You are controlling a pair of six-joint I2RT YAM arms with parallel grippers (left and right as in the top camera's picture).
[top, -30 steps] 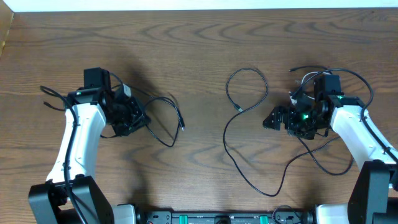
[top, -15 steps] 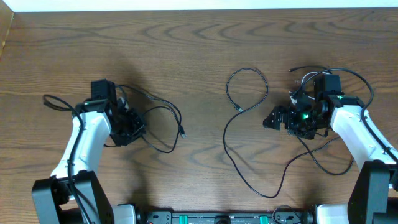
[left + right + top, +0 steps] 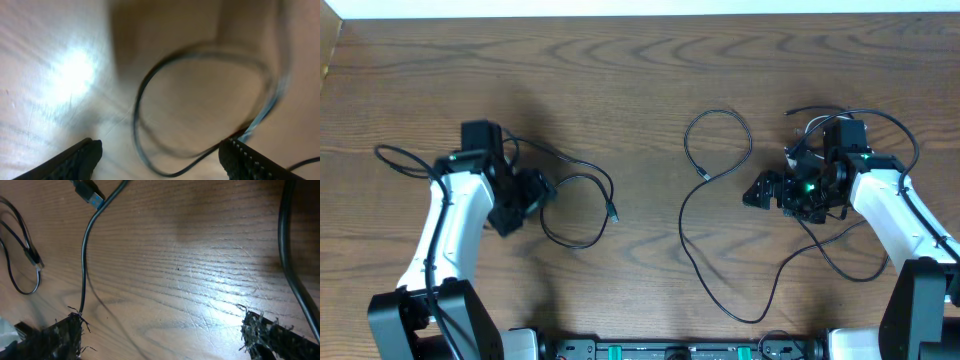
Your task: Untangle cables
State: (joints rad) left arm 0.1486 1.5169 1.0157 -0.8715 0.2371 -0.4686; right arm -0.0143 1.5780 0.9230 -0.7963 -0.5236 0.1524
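A thin black cable [image 3: 572, 245] loops on the wooden table at the left, its plug [image 3: 612, 212] pointing toward me. My left gripper [image 3: 525, 198] hovers over that loop with its jaws wide apart. In the blurred left wrist view the cable [image 3: 136, 107] curves between the spread fingers of the left gripper [image 3: 161, 162], running close to the right one. A second black cable [image 3: 683, 225] snakes through the middle of the table. My right gripper [image 3: 765, 190] stands open beside it, and in its wrist view the right gripper [image 3: 165, 337] holds nothing; a cable [image 3: 83, 255] with a blue-tipped plug [image 3: 90, 192] passes its left finger.
Thicker black cords [image 3: 895, 130] hang around the right arm, one showing in the right wrist view [image 3: 290, 255]. Another arm cord [image 3: 395, 160] trails left of the left arm. A white strip [image 3: 640, 8] borders the table's far edge.
The left gripper has gone from shut to open, letting go of the left cable, whose loop now lies lower on the table. The right arm has not moved.
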